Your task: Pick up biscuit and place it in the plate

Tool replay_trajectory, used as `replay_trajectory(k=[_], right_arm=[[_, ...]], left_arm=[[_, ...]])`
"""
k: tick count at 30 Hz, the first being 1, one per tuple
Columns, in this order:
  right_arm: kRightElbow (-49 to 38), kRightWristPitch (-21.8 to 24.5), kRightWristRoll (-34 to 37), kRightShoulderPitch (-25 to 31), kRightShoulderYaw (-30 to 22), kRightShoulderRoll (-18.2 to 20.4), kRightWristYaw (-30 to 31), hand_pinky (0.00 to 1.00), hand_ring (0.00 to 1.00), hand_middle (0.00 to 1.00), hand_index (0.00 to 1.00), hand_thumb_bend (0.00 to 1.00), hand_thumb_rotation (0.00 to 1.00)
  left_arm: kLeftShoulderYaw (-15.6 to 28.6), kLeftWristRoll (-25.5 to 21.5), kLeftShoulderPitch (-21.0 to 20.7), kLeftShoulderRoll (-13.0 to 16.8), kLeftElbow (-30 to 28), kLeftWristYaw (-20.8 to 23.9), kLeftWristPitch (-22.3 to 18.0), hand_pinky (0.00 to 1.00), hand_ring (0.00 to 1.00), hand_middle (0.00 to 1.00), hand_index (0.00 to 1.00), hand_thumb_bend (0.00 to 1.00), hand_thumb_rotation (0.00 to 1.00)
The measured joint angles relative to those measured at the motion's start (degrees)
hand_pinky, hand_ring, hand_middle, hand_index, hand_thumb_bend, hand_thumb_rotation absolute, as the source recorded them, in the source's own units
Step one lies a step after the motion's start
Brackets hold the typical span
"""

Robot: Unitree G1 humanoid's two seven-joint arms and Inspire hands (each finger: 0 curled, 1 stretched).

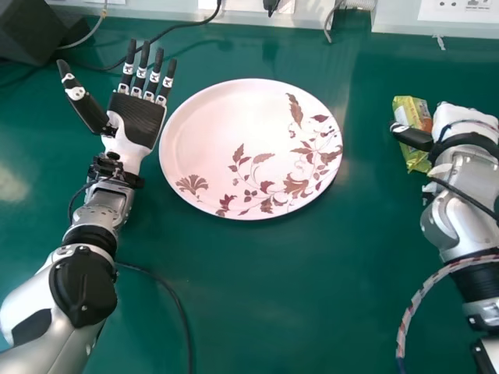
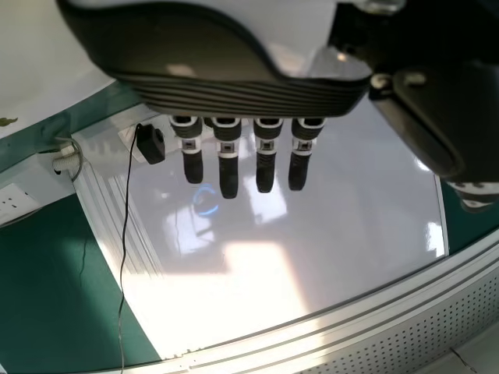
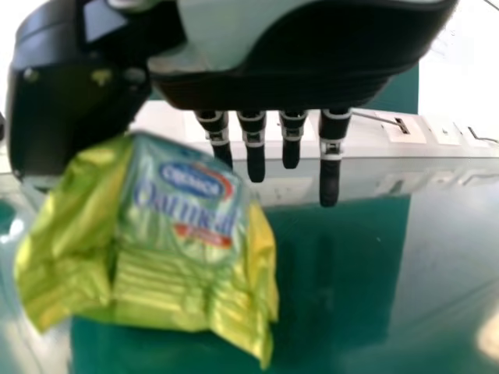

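Presently, fingers (image 3: pixel 330 185) of the right hand (image 1: pixel 466 118) extend nearly straight, curled round nothing. Yellow-green biscuit packet (image 3: pixel 183 234) lies on their palm side, by the thumb (image 1: pixel 412 137); contact with the thumb: cannot tell. Farther out, past the thumb, is the floral plate (image 1: pixel 234 140), then the idle left hand (image 1: pixel 139 121). Step judged: grasp. Best to centre the packet between thumb and fingers, close slowly on its thick middle, avoid crushing, then lift clear.
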Motion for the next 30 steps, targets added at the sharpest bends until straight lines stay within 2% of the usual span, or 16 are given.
replay_trajectory(k=[3,7,11,19,23,30], right_arm=[[0.4,0.1,1.1,-0.1,0.3,0.0,-1.0,0.74,0.82,0.96,1.0,0.84,0.49],[1.1,0.1,2.1,-0.1,0.3,0.0,-2.6,0.74,0.82,0.96,1.0,0.83,0.47],[2.2,0.1,3.0,-0.2,0.5,0.0,-4.9,0.73,0.81,0.95,1.0,0.82,0.49],[5.1,0.0,4.0,-1.0,1.6,0.1,-9.2,0.71,0.8,0.94,1.0,0.85,0.41],[5.4,-0.6,5.3,-1.1,1.9,0.1,-9.7,0.69,0.78,0.93,1.0,0.82,0.46],[3.4,-3.5,7.6,0.1,2.6,-1.8,-8.2,0.69,0.78,0.93,1.0,0.84,0.42]], left_arm=[[0.1,0.0,0.0,0.0,0.0,-0.1,0.4,1.0,0.9,0.95,0.96,1.0,0.61],[0.1,0.0,0.1,0.0,0.0,-0.3,0.4,1.0,0.9,0.95,0.96,1.0,0.61],[0.2,-0.1,0.1,0.0,0.0,-0.5,0.4,1.0,0.9,0.95,0.96,1.0,0.61],[0.1,-0.3,0.2,0.0,-0.1,-0.5,0.4,0.99,0.89,0.93,0.95,0.99,0.59],[0.1,-0.4,0.3,0.0,-0.1,-0.3,0.3,1.0,0.89,0.93,0.95,0.98,0.57],[0.1,-1.1,0.4,0.0,-0.2,-0.3,0.4,1.0,0.92,0.96,0.95,1.0,0.58]])
